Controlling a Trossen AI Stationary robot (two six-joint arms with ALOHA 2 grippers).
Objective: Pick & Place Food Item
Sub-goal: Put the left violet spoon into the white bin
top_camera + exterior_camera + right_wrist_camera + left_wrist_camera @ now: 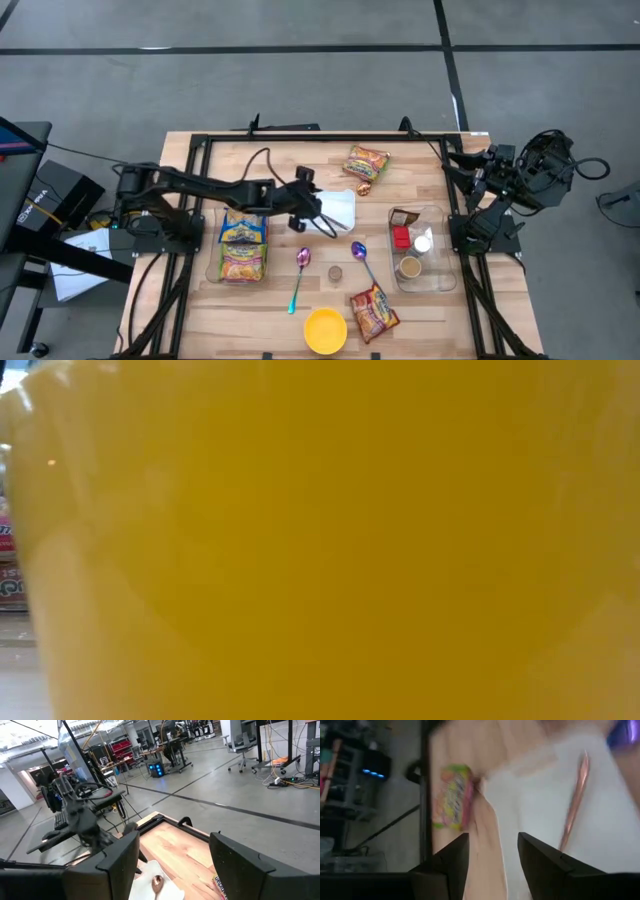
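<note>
left gripper (318, 215), jaws apart and empty, over white cloth (340, 207); nearest food packet (366, 162) lies just beyond near table's far edge; best approach: centre jaws squarely over packet before descending.

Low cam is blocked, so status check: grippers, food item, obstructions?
Left gripper open over the white tray, nothing held. Right gripper open, parked at the table's right edge. Snack packet lies beyond the tray, untouched. Yellow bowl fills the low view.
</note>
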